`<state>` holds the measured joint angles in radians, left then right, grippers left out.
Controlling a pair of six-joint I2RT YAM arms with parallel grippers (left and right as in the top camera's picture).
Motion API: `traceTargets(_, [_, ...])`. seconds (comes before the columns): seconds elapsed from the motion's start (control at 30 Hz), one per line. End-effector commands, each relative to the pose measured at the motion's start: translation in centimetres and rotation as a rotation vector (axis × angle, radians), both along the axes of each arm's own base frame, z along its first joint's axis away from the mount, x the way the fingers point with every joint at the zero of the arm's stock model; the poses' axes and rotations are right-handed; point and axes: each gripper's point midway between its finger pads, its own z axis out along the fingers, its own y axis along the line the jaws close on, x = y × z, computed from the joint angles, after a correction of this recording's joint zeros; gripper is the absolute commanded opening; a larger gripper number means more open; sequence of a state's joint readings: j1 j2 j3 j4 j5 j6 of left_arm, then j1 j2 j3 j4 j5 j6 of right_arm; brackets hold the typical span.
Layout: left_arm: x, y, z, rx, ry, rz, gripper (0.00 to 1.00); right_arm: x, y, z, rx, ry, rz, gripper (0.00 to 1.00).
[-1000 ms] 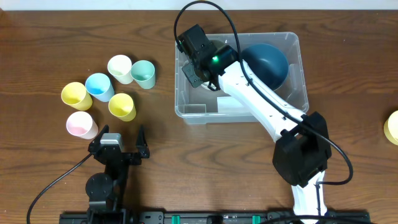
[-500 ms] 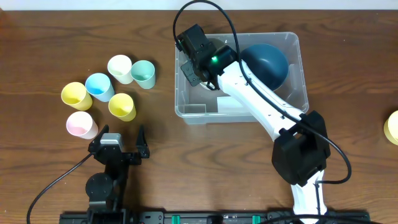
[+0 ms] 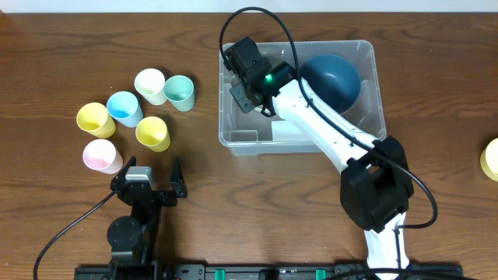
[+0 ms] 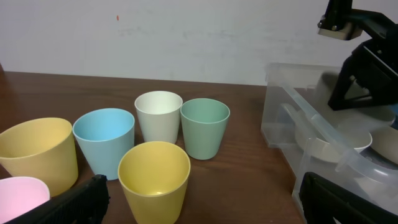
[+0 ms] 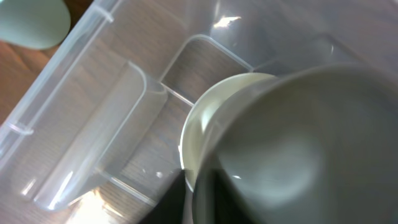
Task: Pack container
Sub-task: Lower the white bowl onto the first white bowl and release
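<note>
1 of 2 hands inside container (image 3: 380,93): R hand (image 3: 243,95), left end, above cream bowl (image 5: 205,118); grip can't tell.

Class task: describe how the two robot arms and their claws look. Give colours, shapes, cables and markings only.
The right arm has smooth white links and bulky black joint housings. The right claw is black. A green light glows near the wrist, and a black cable loops above it. The left arm is all black, with a grey block on top. The left claw has two slim black fingers, and a thin black cable trails off.
</note>
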<state>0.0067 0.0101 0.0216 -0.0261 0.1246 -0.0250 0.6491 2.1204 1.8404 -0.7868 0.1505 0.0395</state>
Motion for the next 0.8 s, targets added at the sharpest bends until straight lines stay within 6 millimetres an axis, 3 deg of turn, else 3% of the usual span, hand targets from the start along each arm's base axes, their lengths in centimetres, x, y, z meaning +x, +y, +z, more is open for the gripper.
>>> traceTargets(0.0, [-0.1, -0.1, -1.5, 0.004, 0.045, -0.009, 0.98, 0.3, -0.4, -0.6, -0.012, 0.003, 0.001, 0.36])
traceTargets(0.13, [-0.1, -0.1, -1.5, 0.004, 0.045, -0.009, 0.98, 0.4, -0.2, -0.4, -0.009, -0.006, 0.006, 0.38])
traceTargets(0.27, [-0.1, -0.1, -1.5, 0.004, 0.045, -0.009, 0.98, 0.8, 0.1, 0.4, 0.006, -0.028, 0.008, 0.32])
traceTargets(0.33, [-0.1, -0.1, -1.5, 0.004, 0.045, -0.009, 0.98, 0.7, 0.3, 2.2, 0.019, -0.044, 0.013, 0.31])
traceTargets(0.47, [-0.1, -0.1, -1.5, 0.004, 0.044, -0.009, 0.98, 0.3, -0.4, 9.2, 0.058, -0.104, -0.017, 0.31])
traceTargets(0.6, [-0.1, -0.1, -1.5, 0.004, 0.045, -0.009, 0.98, -0.1, -5.0, 15.9, 0.086, -0.158, -0.161, 0.38])
traceTargets(0.67, [-0.1, -0.1, -1.5, 0.004, 0.045, -0.01, 0.98, -0.7, -8.5, 17.9, 0.093, -0.15, -0.249, 0.39])
traceTargets(0.77, [-0.1, -0.1, -1.5, 0.004, 0.045, -0.009, 0.98, -1.8, -14.7, 19.1, 0.095, -0.107, -0.422, 0.39])
